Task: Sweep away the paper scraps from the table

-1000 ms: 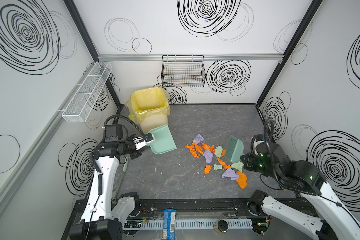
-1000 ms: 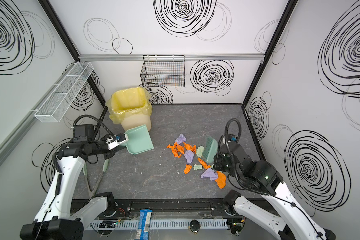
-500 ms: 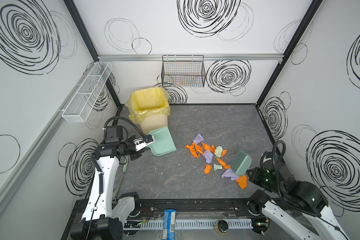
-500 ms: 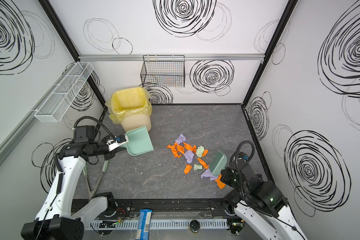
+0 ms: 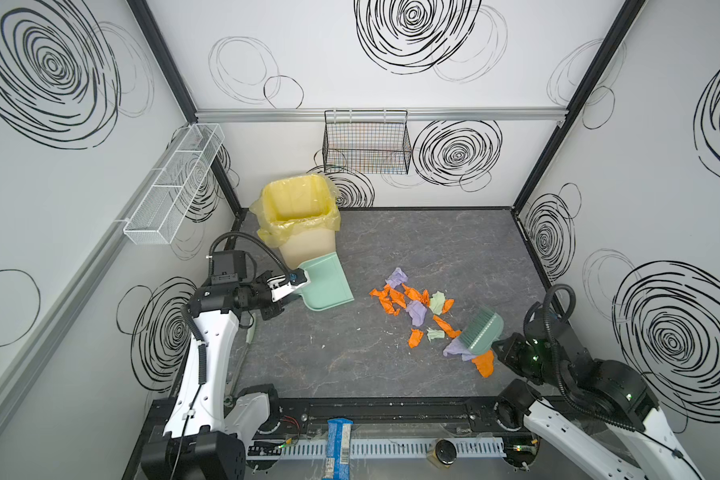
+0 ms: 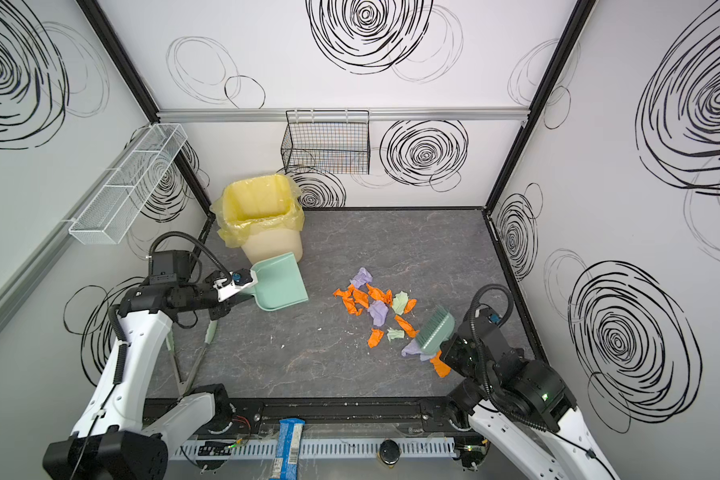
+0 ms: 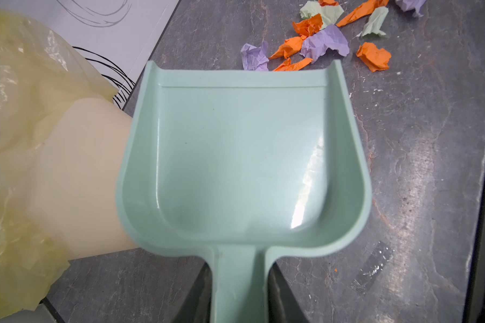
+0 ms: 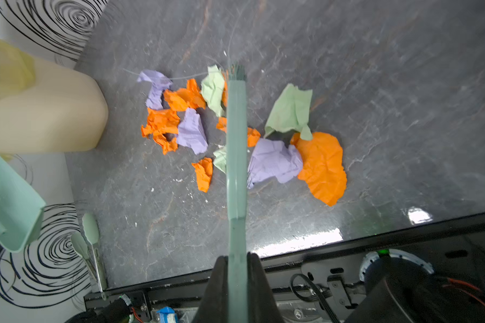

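Across both top views, we see the table (image 5: 350,365) with the paper scraps (image 5: 416,309) strewn right of its middle, a loose trail of orange, lilac and pale green running from mid-depth toward the near right corner. At the left, the left gripper (image 5: 294,286) is clamped on the handle of a mint-green dustpan (image 5: 329,282). The pan sits just beside the near side of a yellow-lined cream bin (image 5: 308,249), its mouth turned toward the scraps and well apart from them. At the near right, the right gripper (image 5: 500,345) is closed tight on the handle of a green brush (image 5: 481,332). Its head tilts over a lilac piece (image 5: 454,349), with an orange piece (image 5: 484,363) just nearer.

From the left wrist, we look into the dustpan (image 7: 241,156). Its handle is pinched between two dark jaws parted only by its width, and the scraps (image 7: 322,42) lie beyond its lip.

From the right wrist, we see the brush (image 8: 235,145) edge-on, its handle squeezed between the jaws, with scraps on both sides of it. Whether the bristles touch the table we cannot tell. Green-tipped tongs (image 8: 91,246) rest at the table's near left edge.
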